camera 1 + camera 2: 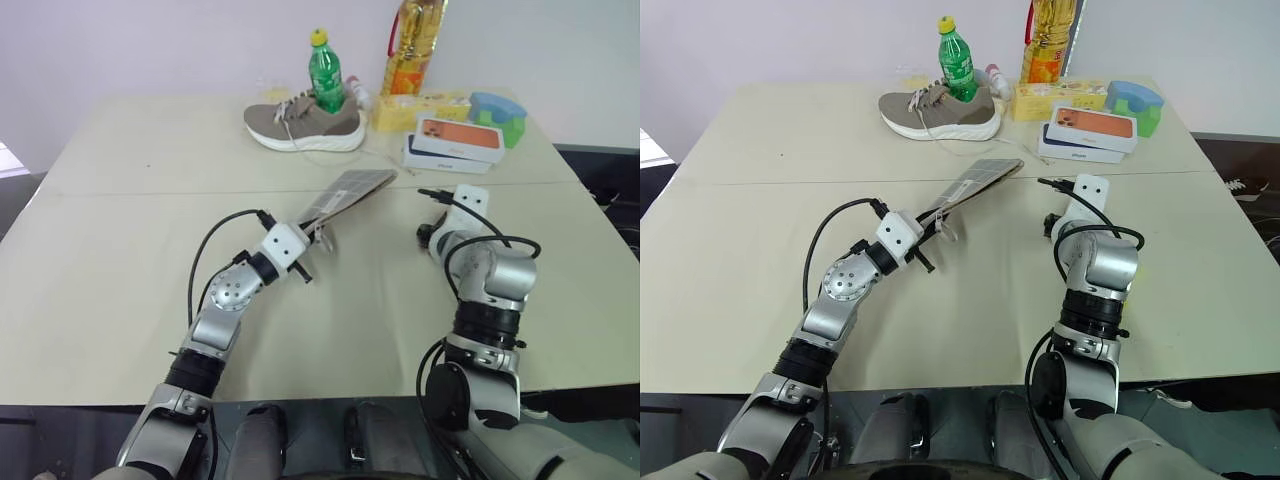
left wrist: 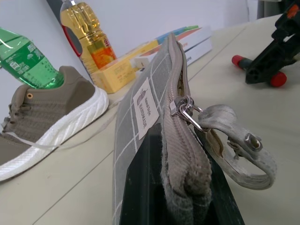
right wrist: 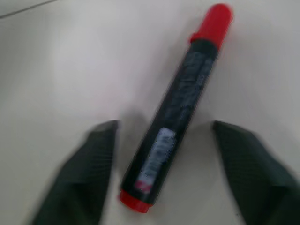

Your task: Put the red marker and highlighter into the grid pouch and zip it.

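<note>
- Left gripper [image 1: 305,243] clenched on one end of the grid pouch [image 1: 348,194], lifting it off the table [image 1: 120,250].
- Right gripper [image 3: 161,140] spread apart, straddling the red marker [image 3: 180,105] without touching it.
- Marker flat on the table, right of the pouch, long axis running between the fingers [image 3: 89,159], not across them.
- Nearer to the right arm; probably needs a wrist roll before closing.

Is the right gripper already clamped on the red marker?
No, the red marker lies on the table between the right gripper's open, untouching fingers.
</note>
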Robot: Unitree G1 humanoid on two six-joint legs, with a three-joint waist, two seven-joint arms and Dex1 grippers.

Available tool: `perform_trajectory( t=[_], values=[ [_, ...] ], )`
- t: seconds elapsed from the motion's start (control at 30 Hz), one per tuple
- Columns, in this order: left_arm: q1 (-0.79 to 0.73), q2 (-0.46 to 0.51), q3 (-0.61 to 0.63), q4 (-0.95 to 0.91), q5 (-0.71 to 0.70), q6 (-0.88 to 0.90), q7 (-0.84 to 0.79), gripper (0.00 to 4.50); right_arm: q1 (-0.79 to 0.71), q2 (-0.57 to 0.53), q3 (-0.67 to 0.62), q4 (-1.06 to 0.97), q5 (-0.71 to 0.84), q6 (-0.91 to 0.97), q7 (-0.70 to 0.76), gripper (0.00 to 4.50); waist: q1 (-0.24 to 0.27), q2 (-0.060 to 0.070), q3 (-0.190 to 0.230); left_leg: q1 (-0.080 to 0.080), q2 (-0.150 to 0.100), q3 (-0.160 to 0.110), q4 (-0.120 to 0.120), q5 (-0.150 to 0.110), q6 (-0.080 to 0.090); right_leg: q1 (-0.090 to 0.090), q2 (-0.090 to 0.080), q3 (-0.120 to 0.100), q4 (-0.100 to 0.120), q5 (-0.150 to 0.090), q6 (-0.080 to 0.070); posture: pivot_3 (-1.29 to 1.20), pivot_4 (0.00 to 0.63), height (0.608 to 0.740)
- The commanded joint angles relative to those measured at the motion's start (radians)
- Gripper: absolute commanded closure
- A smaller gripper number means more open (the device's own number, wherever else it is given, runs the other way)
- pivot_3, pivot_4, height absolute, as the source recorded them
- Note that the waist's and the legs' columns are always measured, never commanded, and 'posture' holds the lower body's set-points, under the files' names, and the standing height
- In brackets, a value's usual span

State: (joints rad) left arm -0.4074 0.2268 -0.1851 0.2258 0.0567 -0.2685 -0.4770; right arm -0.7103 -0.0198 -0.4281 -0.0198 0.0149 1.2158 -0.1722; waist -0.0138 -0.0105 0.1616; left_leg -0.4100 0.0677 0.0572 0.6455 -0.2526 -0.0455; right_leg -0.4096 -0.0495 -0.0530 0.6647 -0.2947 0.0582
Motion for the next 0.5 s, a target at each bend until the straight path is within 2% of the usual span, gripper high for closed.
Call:
perform_trajectory(
  t=[0.03,0.07,0.1,0.13,0.23,0.3,0.37,0.5],
  values=[
    [0.006,-0.001,0.007,-0.034,-0.006,-0.005,0.007,4.50,-0.011,-0.011,0.008,-0.028,0.005,-0.016,-0.015,3.39,-0.001,0.000,0.000,0.000,0.000,0.000,0.000,0.000,0.000,0.000,0.000,0.000,0.000,0.000,0.000,0.00,0.150,0.740],
    [0.008,-0.004,0.009,-0.036,-0.013,-0.001,0.007,4.50,0.002,-0.018,0.022,-0.042,0.010,-0.021,0.000,3.94,-0.001,0.000,0.000,0.000,0.000,0.000,0.000,0.000,0.000,0.000,0.000,0.000,0.000,0.000,0.000,0.00,0.150,0.740],
    [0.009,-0.006,0.012,-0.037,-0.018,0.002,0.006,4.50,0.021,-0.034,0.051,-0.066,0.025,-0.038,0.040,4.20,0.000,0.000,0.000,0.000,0.000,0.000,0.000,0.000,0.000,0.000,0.000,0.000,0.000,0.000,0.000,0.00,0.150,0.740],
    [0.009,-0.009,0.017,-0.039,-0.032,0.007,0.000,4.50,0.052,-0.084,0.127,-0.101,0.013,-0.076,0.092,4.20,0.000,0.000,0.000,0.000,0.000,0.000,0.000,0.000,0.000,0.000,0.000,0.000,0.000,0.000,0.000,0.00,0.150,0.740],
    [0.007,-0.011,0.037,-0.048,-0.074,0.025,-0.018,4.50,0.151,-0.346,0.437,-0.186,-0.093,-0.251,0.271,4.20,0.002,0.002,0.001,-0.001,-0.001,0.000,0.000,0.000,0.000,0.000,-0.001,0.000,-0.001,0.000,0.000,0.00,0.150,0.740],
    [0.005,-0.003,0.047,-0.049,-0.091,0.033,-0.027,4.50,0.210,-0.495,0.542,-0.236,-0.135,-0.375,0.367,4.20,0.001,0.001,0.001,-0.002,-0.002,-0.001,0.001,-0.001,0.001,-0.001,-0.001,0.001,-0.002,-0.001,0.001,0.00,0.150,0.740],
    [0.003,0.006,0.052,-0.050,-0.102,0.033,-0.039,4.50,0.250,-0.605,0.596,-0.265,-0.174,-0.483,0.427,4.20,-0.002,0.001,0.002,-0.002,-0.002,-0.001,0.001,-0.001,0.002,-0.001,-0.001,0.001,-0.002,-0.001,0.002,0.00,0.150,0.740],
    [0.000,0.027,0.059,-0.051,-0.130,0.035,-0.084,4.50,0.322,-0.734,0.552,-0.341,-0.141,-0.644,0.565,4.20,-0.001,0.000,0.002,0.000,-0.001,-0.003,0.000,-0.001,0.003,0.000,0.003,0.001,-0.001,-0.001,0.002,0.00,0.150,0.740]
  ],
)
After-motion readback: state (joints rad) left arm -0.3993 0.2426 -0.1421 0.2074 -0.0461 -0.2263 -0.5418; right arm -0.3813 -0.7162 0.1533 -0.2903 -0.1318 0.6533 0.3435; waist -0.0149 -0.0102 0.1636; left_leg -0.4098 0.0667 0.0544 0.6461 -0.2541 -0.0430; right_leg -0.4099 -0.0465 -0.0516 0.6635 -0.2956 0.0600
